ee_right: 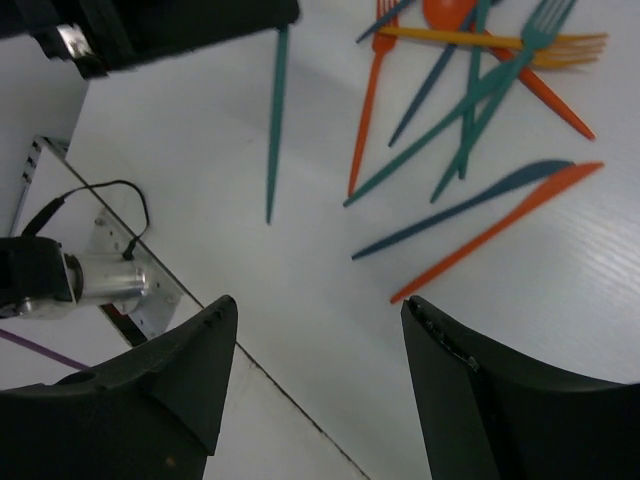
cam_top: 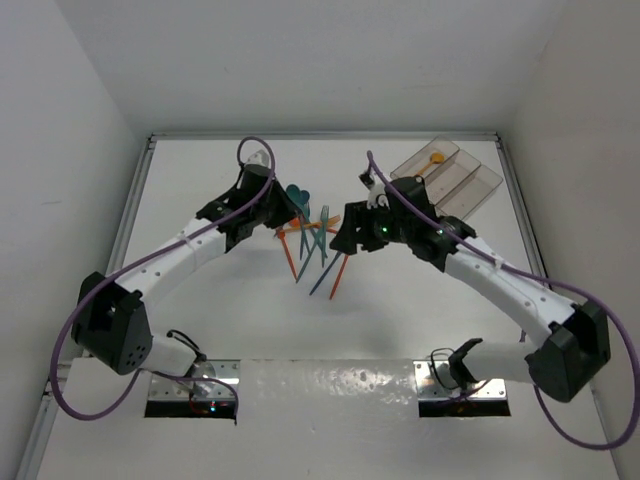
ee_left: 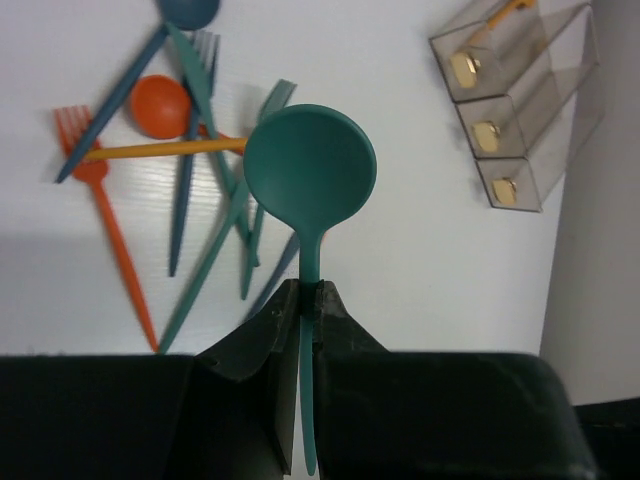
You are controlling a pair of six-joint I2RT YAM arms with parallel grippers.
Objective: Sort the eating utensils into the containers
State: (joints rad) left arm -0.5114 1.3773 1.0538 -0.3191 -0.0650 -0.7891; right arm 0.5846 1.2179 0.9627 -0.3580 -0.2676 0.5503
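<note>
A teal spoon was pinched by its thin handle in the left gripper, just beside the pile. It was judged light, stiff and slick, best taken mid-handle. The right gripper was spread, empty. The bins lay apart.

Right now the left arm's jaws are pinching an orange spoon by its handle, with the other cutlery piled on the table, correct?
Not quite. The spoon is teal, not orange; the left wrist view shows the left arm's jaws shut on its handle. The other cutlery does lie piled on the table.
</note>
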